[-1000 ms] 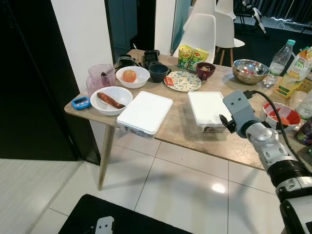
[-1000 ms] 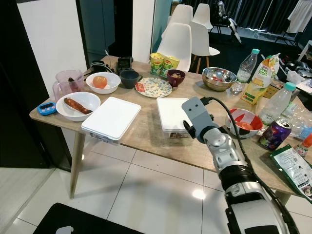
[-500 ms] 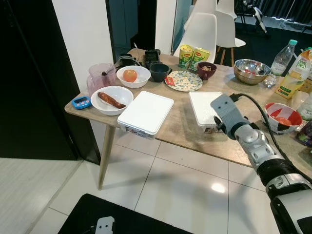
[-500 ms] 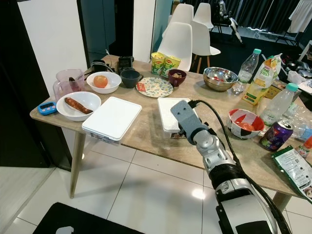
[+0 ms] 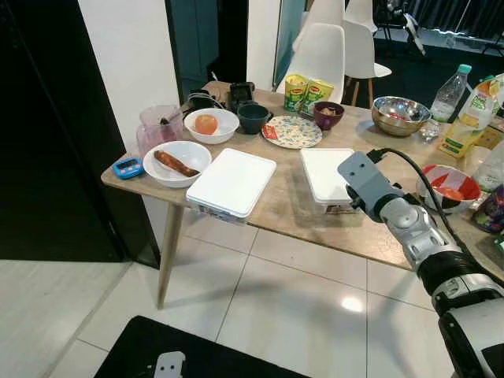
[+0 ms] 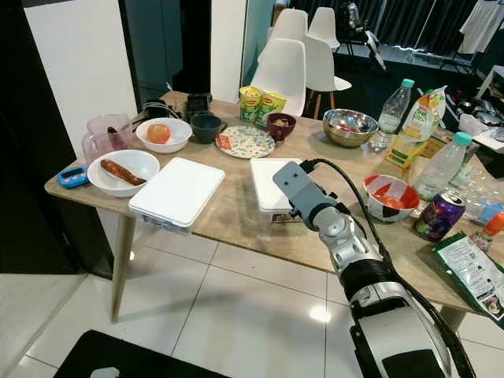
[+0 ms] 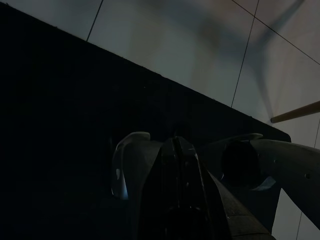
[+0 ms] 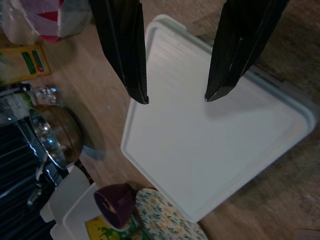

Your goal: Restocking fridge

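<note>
Early days: nothing lifted yet.
Right claw [image 8: 174, 98] hangs open above the lidded box [image 5: 329, 175]; everything at 12 o'clock sits on the tabletop [image 5: 287, 211].

We see a wooden table [image 5: 291, 206] crowded with food. Near its left end sit a blue timer [image 5: 127, 167], a bowl with a sausage [image 5: 178, 163] and a bowl with an orange fruit [image 5: 212, 124]. Two white lidded boxes lie along the near edge: a left box [image 5: 231, 182] and a right box [image 5: 329, 176]. Our right arm [image 5: 409, 232] reaches over the right box's near right corner. A steel bowl [image 5: 401, 115] and white chairs [image 5: 324, 55] stand farther back.
</note>
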Controlling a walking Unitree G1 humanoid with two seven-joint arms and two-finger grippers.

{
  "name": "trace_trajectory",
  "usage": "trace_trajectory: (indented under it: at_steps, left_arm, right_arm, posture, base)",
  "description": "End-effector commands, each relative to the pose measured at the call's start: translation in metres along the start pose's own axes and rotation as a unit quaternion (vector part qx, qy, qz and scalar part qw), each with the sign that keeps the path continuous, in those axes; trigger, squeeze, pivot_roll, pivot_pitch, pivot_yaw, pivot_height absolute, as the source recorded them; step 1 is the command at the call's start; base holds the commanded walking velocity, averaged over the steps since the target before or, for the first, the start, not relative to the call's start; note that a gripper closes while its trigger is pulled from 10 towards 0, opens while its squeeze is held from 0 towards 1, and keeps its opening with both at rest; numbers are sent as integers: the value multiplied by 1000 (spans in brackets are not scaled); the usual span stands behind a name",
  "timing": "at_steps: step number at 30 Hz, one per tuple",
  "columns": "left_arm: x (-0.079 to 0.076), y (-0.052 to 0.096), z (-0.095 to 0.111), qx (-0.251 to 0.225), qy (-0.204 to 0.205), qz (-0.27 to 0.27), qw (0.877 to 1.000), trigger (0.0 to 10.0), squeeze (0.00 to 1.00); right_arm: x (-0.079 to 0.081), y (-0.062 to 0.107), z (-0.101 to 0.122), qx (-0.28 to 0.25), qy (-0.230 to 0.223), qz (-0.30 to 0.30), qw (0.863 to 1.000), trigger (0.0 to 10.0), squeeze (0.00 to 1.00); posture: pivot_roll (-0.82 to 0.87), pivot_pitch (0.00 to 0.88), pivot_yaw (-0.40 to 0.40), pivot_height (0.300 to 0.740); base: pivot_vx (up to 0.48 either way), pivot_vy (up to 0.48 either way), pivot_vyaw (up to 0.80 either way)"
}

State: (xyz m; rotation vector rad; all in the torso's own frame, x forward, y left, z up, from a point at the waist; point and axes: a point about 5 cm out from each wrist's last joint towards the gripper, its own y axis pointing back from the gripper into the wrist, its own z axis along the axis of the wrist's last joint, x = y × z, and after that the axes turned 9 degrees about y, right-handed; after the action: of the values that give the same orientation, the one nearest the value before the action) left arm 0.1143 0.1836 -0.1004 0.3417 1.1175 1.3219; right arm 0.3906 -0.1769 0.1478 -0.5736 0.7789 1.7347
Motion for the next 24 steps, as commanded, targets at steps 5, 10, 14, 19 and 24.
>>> trace_trajectory:
  at_steps: [5, 10, 14, 19, 24]
  left_arm:
    - [-2, 4, -22, 42, 6, -6, 999, 10000, 0]
    - [-4, 6, -31, 47, 9, -10, 999, 10000, 0]
    - [-1, 11, -40, 55, 11, -10, 998, 10000, 0]
    - [2, 13, -40, 53, 13, -7, 998, 10000, 0]
    - [4, 16, -41, 49, 13, -7, 999, 10000, 0]
  right_arm:
    - [2, 0, -4, 5, 15, 12, 1000, 10000, 0]
    - [7, -2, -3, 13, 12, 21, 1000, 10000, 0]
    - [-5, -4, 2, 13, 13, 9, 1000, 10000, 0]
    - [-11, -5, 4, 12, 22, 5, 1000, 10000, 0]
    - [-13, -6, 7, 14, 48, 19, 999, 10000, 0]
  posture:
    - [88, 11, -107, 740]
    - [102, 42, -110, 740]
    - [112, 58, -113, 740]
    - [117, 67, -115, 740]
    - [117, 77, -116, 740]
  base:
    - [0, 0, 0]
    - [0, 0, 0]
    - [0, 0, 0]
    - [0, 0, 0]
    - [0, 0, 0]
